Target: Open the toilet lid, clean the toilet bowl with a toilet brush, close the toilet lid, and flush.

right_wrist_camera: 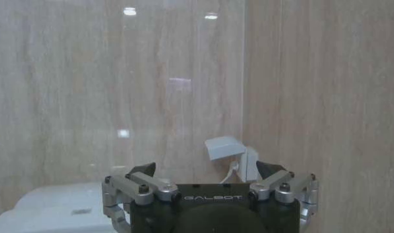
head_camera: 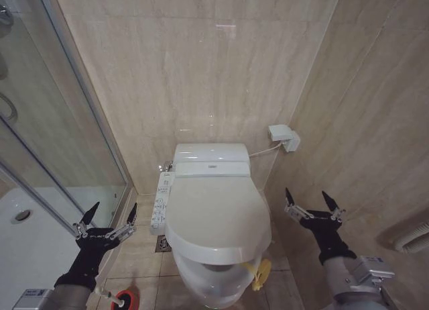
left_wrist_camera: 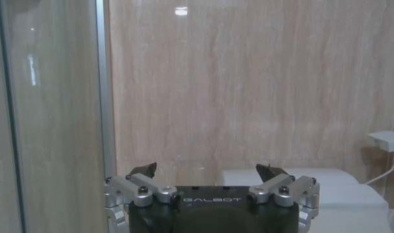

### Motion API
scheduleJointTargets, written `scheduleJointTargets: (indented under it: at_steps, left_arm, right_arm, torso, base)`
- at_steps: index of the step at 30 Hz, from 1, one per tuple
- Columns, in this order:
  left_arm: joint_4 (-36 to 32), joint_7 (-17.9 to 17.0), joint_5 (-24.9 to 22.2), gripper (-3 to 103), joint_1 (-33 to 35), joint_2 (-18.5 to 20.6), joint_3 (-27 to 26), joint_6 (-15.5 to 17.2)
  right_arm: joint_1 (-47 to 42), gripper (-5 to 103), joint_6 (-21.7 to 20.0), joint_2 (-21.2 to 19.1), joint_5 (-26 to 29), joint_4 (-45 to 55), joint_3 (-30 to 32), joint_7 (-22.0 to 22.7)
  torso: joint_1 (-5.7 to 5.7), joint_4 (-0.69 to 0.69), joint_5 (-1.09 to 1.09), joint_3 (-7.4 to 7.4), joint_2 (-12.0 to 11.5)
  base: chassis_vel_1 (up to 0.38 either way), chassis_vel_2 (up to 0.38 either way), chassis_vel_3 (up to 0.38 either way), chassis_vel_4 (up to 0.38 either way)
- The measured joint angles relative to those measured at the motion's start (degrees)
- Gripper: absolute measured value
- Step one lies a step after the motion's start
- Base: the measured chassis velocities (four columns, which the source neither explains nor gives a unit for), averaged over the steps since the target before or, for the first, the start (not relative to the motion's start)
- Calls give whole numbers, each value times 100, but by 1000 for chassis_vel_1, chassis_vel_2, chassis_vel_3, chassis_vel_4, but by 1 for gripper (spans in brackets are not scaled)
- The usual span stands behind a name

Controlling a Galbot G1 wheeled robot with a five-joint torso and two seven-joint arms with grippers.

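The toilet lid [head_camera: 218, 216] lies down flat over the toilet, with a yellow cord loop [head_camera: 259, 272] hanging from its front right rim. Below it the toilet bowl [head_camera: 201, 283] shows its white outer wall; its inside is hidden. The toilet brush [head_camera: 107, 294] stands on the floor at the lower left, its white handle slanting out of a red holder cup [head_camera: 125, 299] that hides the head. My left gripper [head_camera: 112, 213] [left_wrist_camera: 206, 170] hovers open left of the lid. On the other side, the right gripper [head_camera: 308, 197] [right_wrist_camera: 204, 167] hovers open. Neither holds anything.
A glass shower door [head_camera: 60, 122] and white shower tray [head_camera: 27, 236] close off the left. A control panel [head_camera: 161, 202] runs along the toilet's left side. A white wall box [head_camera: 283, 137] with a cable sits behind. The right wall [head_camera: 375, 122] stands close to my right arm.
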Motion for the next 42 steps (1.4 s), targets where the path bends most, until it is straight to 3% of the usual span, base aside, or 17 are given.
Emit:
scheduleJointTargets:
  at_steps: [21, 42]
  left_arm:
    - [0, 0, 0, 100, 0, 0, 0, 0]
    - [0, 0, 0, 100, 0, 0, 0, 0]
  right_arm:
    - [-153, 100, 14, 257, 144, -21, 12, -81]
    - [-151, 100, -39, 262, 159, -27, 4, -58]
  torso:
    - [0, -1, 0, 0, 0]
    - [0, -1, 0, 0, 0]
  base:
    - [0, 0, 0, 0]
    - [0, 0, 0, 0]
